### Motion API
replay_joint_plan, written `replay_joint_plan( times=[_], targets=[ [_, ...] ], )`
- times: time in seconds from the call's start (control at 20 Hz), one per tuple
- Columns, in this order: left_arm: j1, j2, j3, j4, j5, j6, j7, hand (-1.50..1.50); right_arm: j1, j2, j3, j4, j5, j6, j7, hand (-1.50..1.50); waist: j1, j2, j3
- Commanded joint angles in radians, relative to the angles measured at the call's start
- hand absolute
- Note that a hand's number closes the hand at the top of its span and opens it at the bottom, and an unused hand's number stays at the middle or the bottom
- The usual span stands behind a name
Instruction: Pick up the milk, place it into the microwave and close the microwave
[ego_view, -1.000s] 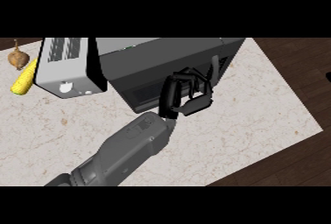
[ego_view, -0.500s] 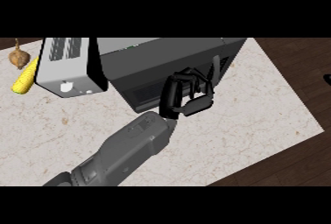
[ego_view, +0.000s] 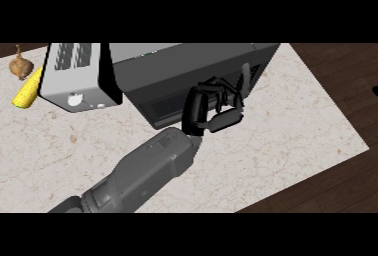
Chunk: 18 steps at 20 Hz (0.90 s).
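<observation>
Grey forearm (ego_view: 140, 175) is what I am seeing first in the head view, coming in from the near left edge and slanting up toward the middle of the counter (ego_view: 295, 130). It is ending in my left hand (ego_view: 210, 107), which is sitting against the front of the microwave (ego_view: 192, 62), toward the right end of that dark front face. The fingers (ego_view: 221, 90) are curling over and the thumb is folding in under them, so the hand is clenched. I am making out nothing inside the curl, and I cannot tell whether the fingertips are catching the door. A thin grey handle (ego_view: 244, 80) is standing just to the right of the fingers, close by them, but I cannot tell whether they are touching it.

The microwave is lying at the far side of the pale stone counter, turned at an angle, with its front facing near and slightly right. The milk is not showing anywhere, and I cannot tell whether it is inside the microwave.

A silver toaster (ego_view: 74, 75) is standing just beside the microwave on the left. Further left, a yellow corn cob (ego_view: 27, 92) is lying near the toaster, and a brown onion (ego_view: 20, 64) is lying just beyond the cob at the far left.

At the right edge, over the dark wood floor (ego_view: 332, 65), a small black shape (ego_view: 375, 91) is poking in. I am taking it for my right hand, but too little is showing to tell its state.
</observation>
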Motion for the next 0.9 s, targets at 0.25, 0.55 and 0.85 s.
replay_joint_plan(
  times=[0.25,0.55,0.85],
  targets=[
    [-0.086,0.0,0.03,0.096,0.042,-0.016,0.032,1.5,-0.013,-0.032,-0.004,-0.002,-0.033,0.022,0.018,-1.5,-0.008,0.012,-0.001],
    [-0.089,0.0,-0.047,0.152,0.004,0.011,0.041,1.5,-0.032,-0.032,0.011,-0.007,-0.086,0.05,0.016,-1.5,-0.005,0.014,0.004],
    [-0.07,0.0,-0.042,0.196,0.043,0.053,0.081,1.5,-0.015,-0.05,0.005,-0.021,-0.118,0.07,0.023,-1.5,0.019,0.003,0.001]
  ],
)
